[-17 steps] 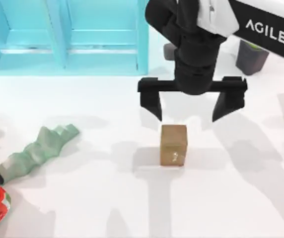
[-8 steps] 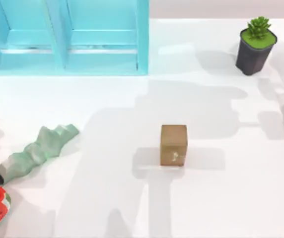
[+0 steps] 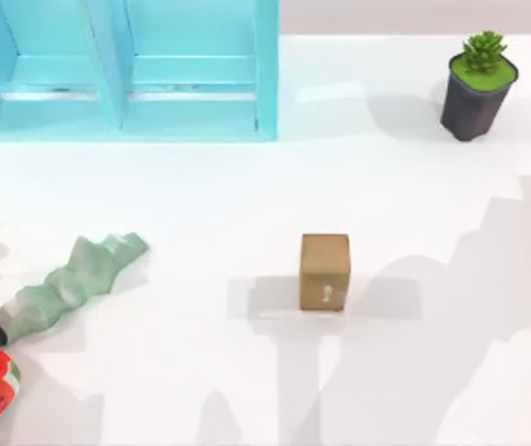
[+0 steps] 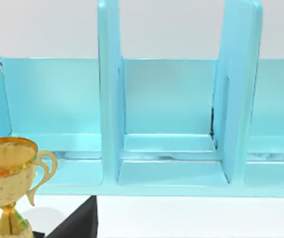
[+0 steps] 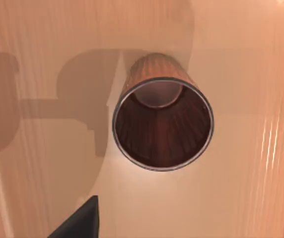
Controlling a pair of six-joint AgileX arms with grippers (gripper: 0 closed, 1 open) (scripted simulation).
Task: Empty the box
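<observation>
Brown box [image 3: 325,270] at centre of top frame, no gripper near, finger state untellable, left wrist sees trophy [image 4: 10,181] before blue shelf [image 4: 172,124], right wrist a brown cup [image 5: 162,119].

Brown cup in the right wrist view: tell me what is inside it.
The cup is open toward the camera and holds nothing visible: just dark ribbed walls and a bare round bottom. It stands on a tan wooden surface. What lies under it is covered.
</observation>
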